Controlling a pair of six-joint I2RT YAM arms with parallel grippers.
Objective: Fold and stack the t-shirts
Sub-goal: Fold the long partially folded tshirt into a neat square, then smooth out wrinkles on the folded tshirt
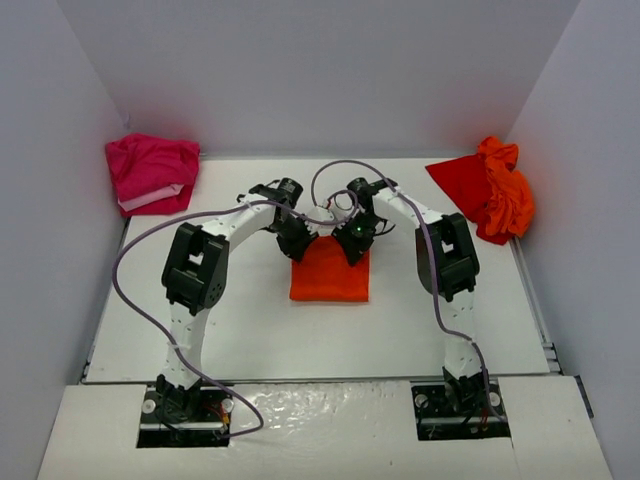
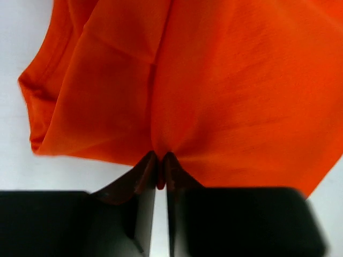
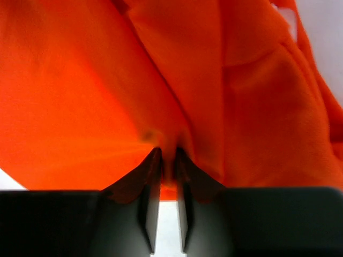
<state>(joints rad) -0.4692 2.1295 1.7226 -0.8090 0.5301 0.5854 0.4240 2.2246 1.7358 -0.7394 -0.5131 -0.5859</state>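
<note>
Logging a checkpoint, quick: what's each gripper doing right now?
Left gripper: closed, pinching the folded bright orange cloth t-shirt.
Right gripper: nearly closed, same t-shirt's fabric in its jaws.

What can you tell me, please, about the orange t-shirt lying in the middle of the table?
The orange t-shirt is soft, plain cloth, folded into a roughly square packet lying flat on the white table, between the two arms. Creases and a hemmed edge show. At its far edge, the left gripper and the right gripper each pinch a fold of it between nearly closed fingertips.
</note>
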